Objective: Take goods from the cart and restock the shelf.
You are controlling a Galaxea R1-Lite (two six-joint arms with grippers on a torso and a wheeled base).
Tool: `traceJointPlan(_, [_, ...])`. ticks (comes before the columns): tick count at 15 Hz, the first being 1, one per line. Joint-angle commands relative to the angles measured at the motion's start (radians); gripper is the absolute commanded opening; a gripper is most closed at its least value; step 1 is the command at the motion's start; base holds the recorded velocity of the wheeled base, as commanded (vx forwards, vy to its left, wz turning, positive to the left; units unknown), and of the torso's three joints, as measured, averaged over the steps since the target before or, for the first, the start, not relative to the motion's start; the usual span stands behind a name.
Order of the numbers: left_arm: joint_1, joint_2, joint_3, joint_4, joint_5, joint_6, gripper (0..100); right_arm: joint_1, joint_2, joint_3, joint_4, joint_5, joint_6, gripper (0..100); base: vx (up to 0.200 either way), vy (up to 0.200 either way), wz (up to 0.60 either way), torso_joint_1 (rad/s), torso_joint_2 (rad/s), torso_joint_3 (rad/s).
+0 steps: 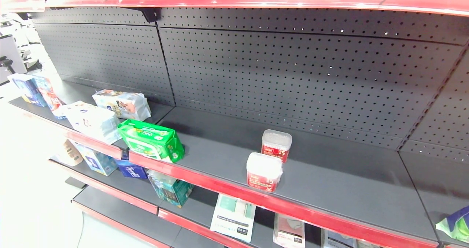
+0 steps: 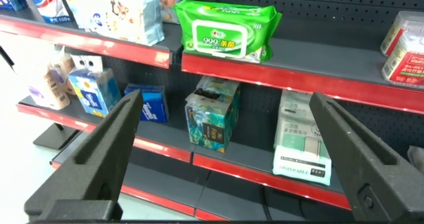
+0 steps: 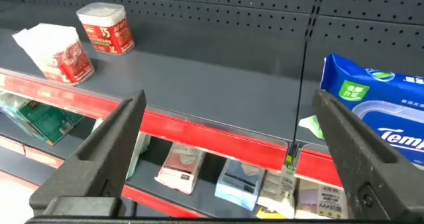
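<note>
The dark grey shelf [image 1: 329, 174] with a red front edge carries a green wipes pack [image 1: 152, 140] and two red-and-white jars [image 1: 276, 145] [image 1: 263, 171]. My left gripper [image 2: 225, 99] stands open and holds nothing, in front of the lower shelves below the green wipes pack [image 2: 228, 30]. My right gripper [image 3: 228, 98] is also open with nothing in it, facing the shelf's red edge [image 3: 218, 131]. Beyond it stand the two jars [image 3: 105, 28] [image 3: 59, 52] to one side and a blue tissue pack [image 3: 377, 111] to the other.
White tissue packs [image 1: 93, 119] [image 1: 122, 103] and blue boxes [image 1: 29, 88] line the shelf's left end. Lower shelves hold a teal box [image 2: 212, 114], a white-green pack [image 2: 303, 141] and small blue boxes [image 2: 89, 91]. A green-blue pack [image 1: 456, 224] lies at the far right. A perforated panel [image 1: 293, 76] backs the shelf.
</note>
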Motion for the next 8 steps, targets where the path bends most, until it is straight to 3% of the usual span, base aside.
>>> traceJointPlan(1, [0.001, 0.001, 0.000, -0.001, -0.001, -0.001, 100, 0.002, 0.001, 0.000, -0.001, 0.000, 0.000, 100, 0.000, 0.000, -0.60, -0.002, 0.00, 0.007])
traceJointPlan(8, [0.001, 0.001, 0.000, -0.001, 0.000, -0.001, 100, 0.000, 0.002, 0.002, 0.001, -0.002, -0.002, 100, 0.000, 0.000, -0.60, 0.006, 0.00, 0.000])
